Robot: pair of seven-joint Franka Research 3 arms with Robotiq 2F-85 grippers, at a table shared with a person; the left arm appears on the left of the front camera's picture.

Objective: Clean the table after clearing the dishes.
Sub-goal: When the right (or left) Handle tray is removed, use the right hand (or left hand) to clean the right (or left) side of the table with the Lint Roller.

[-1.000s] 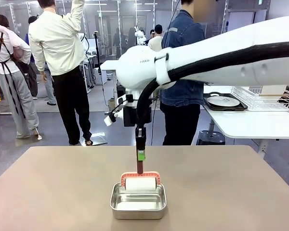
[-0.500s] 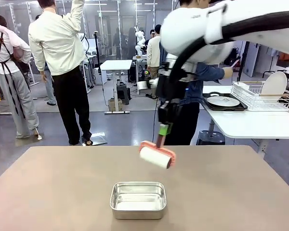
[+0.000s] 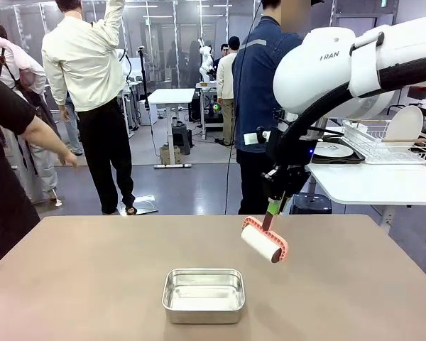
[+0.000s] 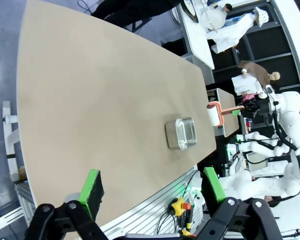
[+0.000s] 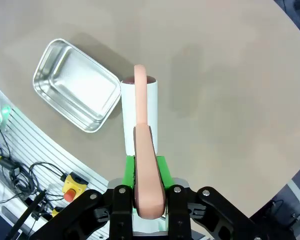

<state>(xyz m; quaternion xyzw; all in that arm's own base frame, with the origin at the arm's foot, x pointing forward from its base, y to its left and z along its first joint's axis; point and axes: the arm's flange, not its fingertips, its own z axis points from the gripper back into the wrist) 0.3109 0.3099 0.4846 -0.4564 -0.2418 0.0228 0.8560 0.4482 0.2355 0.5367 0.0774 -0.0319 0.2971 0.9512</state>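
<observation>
Right end effector (image 3: 272,207) clamped on lint roller (image 3: 264,243), held over surface (image 3: 92,270) beside steel pan (image 3: 203,295); left end effector (image 4: 152,186) apart. Dishes (image 3: 334,150) cleared; rolling not yet begun.

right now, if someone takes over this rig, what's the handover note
Tools: right tool shut on the lint roller handle, roller tilted in the air, right of the steel pan. left tool open, empty, raised above the table.
Done: dishes are off the table; a plate on a black tray sits on the white side table.
Left: roll the table top; apparently not yet begun.
</observation>
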